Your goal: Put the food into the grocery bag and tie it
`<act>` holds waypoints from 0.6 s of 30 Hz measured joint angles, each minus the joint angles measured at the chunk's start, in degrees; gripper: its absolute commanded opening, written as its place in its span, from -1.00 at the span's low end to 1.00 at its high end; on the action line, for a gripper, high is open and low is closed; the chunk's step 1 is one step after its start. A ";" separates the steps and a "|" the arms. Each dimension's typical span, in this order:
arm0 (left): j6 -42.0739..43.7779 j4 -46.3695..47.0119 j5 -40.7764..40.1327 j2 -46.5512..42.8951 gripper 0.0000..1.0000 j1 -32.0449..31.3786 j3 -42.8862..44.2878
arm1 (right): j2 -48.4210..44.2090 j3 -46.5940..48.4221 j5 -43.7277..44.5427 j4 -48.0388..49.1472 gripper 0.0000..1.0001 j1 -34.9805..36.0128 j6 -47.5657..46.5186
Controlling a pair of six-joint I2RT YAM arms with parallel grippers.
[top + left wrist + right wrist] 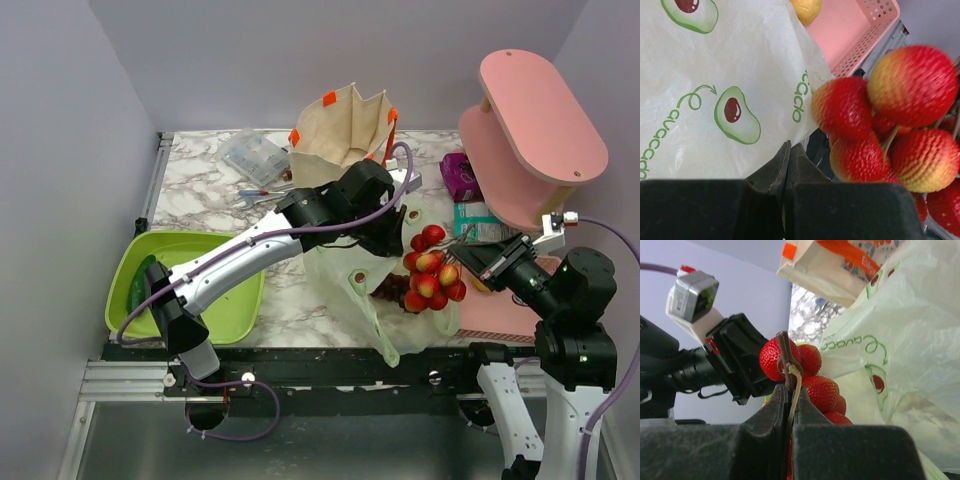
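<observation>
The light green grocery bag (352, 278) with avocado prints lies crumpled at the table's middle front. My left gripper (398, 232) is shut on the bag's upper edge (715, 100), its jaws pressed together (787, 150). My right gripper (465, 250) is shut on the stem of a bunch of red lychees (435, 275) and holds them beside the bag's right side (905, 355). The lychees fill the right of the left wrist view (900, 130) and hang past my right fingertips (790, 390). Dark red grapes (392, 290) lie at the bag. A yellow lemon (807, 7) sits in the pink tray. The sweet potato is out of view.
A stiff beige tote (345, 125) with orange handles stands behind the bag. A lime green bowl (228, 300) sits front left. A pink two-level shelf (530, 120) stands at the right, with a pink tray (500, 315) below it. Small packets (255, 155) lie at the back.
</observation>
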 measured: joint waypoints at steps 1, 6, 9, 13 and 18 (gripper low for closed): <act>0.00 0.11 0.15 0.46 -1.00 0.00 0.15 | -0.15 -0.63 -0.42 0.02 -0.99 0.33 -0.22; -0.42 0.98 0.59 2.51 -1.00 0.00 0.17 | -0.39 -2.99 -2.36 -0.31 -0.99 2.40 -2.34; -1.01 1.92 0.85 4.42 -1.00 0.00 0.17 | -0.61 -4.09 -3.06 -2.08 -0.99 2.93 -3.87; -1.53 2.67 1.05 6.67 -1.00 0.00 0.31 | -1.68 -6.10 -3.87 -5.22 -0.98 3.17 -5.22; -1.68 2.97 1.09 8.52 -1.00 0.48 1.64 | -2.49 -8.55 -4.31 -8.76 -0.99 3.30 -6.73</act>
